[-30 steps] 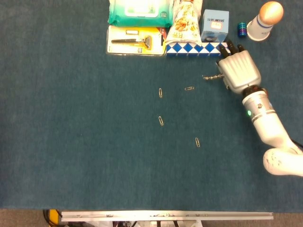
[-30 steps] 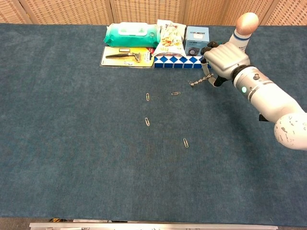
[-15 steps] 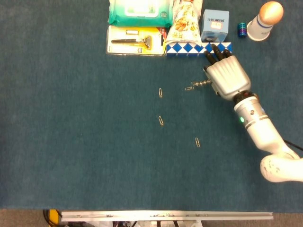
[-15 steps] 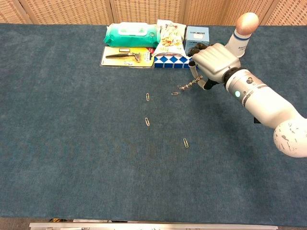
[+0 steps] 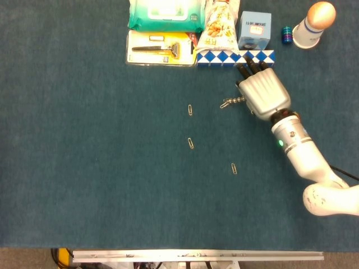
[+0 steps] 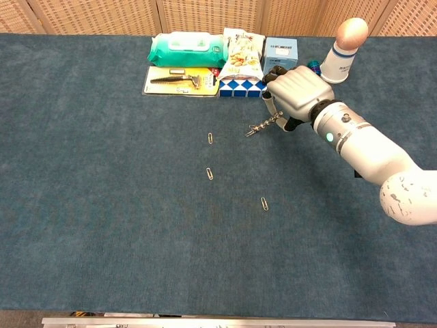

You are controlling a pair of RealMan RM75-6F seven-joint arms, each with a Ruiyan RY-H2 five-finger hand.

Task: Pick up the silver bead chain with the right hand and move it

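Note:
My right hand hovers at the back right of the blue table, just in front of the checkered box. It holds the silver bead chain, whose free end trails out to the left and lies over a paper clip. The fingers curl around the chain's upper part, which the hand hides. My left hand is in neither view.
Along the back edge stand a green wipes pack, a carded razor, a snack bag, a blue-white checkered box, a small blue box and a white cup with an egg. Several paper clips lie mid-table.
My right hand has carried the chain to the left along the back of the table, from near the cup side to in front of the checkered box. The chain end now reaches the paper clip.

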